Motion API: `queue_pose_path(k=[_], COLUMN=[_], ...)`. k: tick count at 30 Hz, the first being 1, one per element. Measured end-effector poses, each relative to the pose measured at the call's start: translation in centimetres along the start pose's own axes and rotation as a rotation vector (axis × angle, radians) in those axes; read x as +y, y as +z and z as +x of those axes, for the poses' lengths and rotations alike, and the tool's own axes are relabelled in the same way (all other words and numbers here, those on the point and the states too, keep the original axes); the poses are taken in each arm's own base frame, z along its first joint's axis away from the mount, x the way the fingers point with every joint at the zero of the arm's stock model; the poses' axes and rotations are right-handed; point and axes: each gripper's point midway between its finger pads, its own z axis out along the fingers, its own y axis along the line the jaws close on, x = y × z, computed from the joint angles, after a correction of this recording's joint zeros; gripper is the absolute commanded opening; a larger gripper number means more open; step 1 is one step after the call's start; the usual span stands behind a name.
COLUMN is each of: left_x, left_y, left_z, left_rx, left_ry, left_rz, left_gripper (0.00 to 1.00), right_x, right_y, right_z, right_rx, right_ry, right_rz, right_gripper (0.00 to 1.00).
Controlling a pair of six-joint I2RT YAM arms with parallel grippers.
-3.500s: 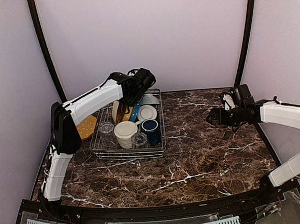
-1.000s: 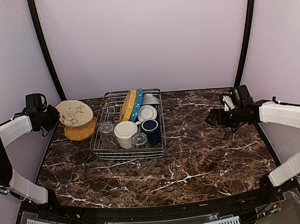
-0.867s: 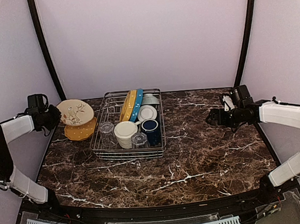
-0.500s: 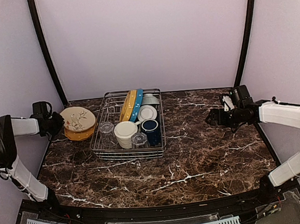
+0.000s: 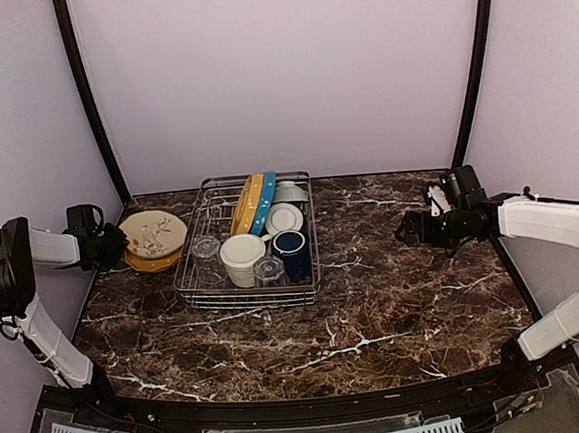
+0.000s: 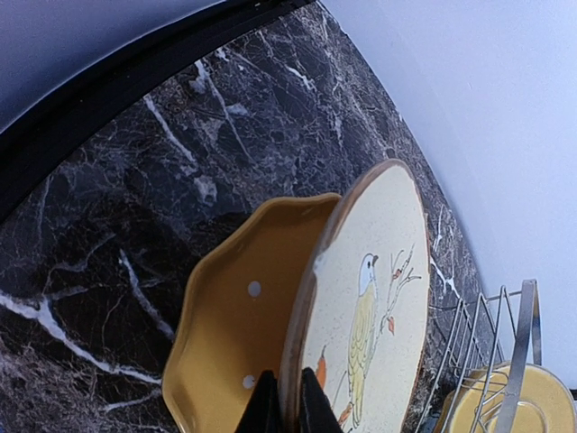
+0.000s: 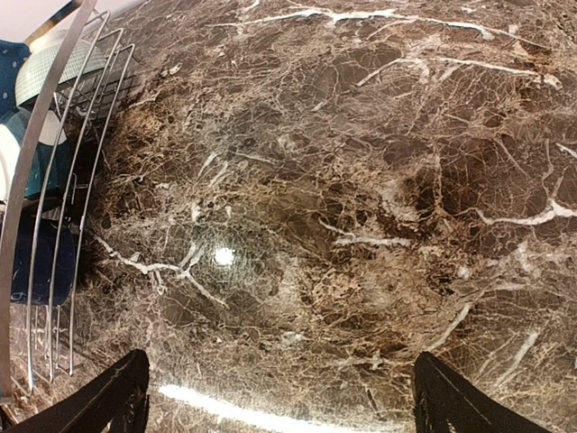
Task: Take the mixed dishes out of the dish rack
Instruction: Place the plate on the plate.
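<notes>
Clamping the cream floral plate (image 6: 370,307) in your left pincer (image 6: 281,401), you are stacking it on a yellow plate (image 6: 230,325) left of the dish rack (image 5: 248,302), most dishes (image 5: 242,255) waiting inside, right pincer (image 7: 281,386) gaping empty.

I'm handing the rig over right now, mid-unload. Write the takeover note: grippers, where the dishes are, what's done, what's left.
Left gripper: shut on the rim of the cream floral plate, which is still tilted above the yellow dotted plate on the table, left of the dish rack.
Right gripper: open, empty, over bare table right of the rack.
Done: those two plates are out.
Left in the rack: upright yellow plate and blue plate, cream bowl, white bowl, dark blue mug, two clear glasses.
Likely next: release the floral plate.
</notes>
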Motion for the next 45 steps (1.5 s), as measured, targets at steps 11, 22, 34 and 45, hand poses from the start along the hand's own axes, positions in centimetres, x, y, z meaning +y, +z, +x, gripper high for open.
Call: queue_pose_path(k=[11, 22, 34, 45], left_x=[3.3, 2.9, -5.3, -21.1], left_y=[-0.1, -2.4, -8.4, -11.8], left_z=[2.4, 1.8, 0.5, 7.6], left_rx=[0.052, 0.03, -0.053, -0.02], left_ry=[-0.017, 0.026, 0.288, 0.777], left_rz=[-0.105, -0.133, -0.083, 0.149], left_gripper=[0.31, 0.8, 0.86, 0.87], right_x=[0.2, 0.2, 0.4, 0.7], right_y=[0.0, 0.0, 0.0, 0.1], right_z=[-0.3, -0.3, -0.5, -0.4], right_rx=[-0.002, -0.002, -0.01, -0.006], right_ry=[-0.003, -0.004, -0.006, -0.007], right_rz=[-0.002, -0.003, -0.011, -0.027], right_gripper=[0.99, 0.99, 0.99, 0.99])
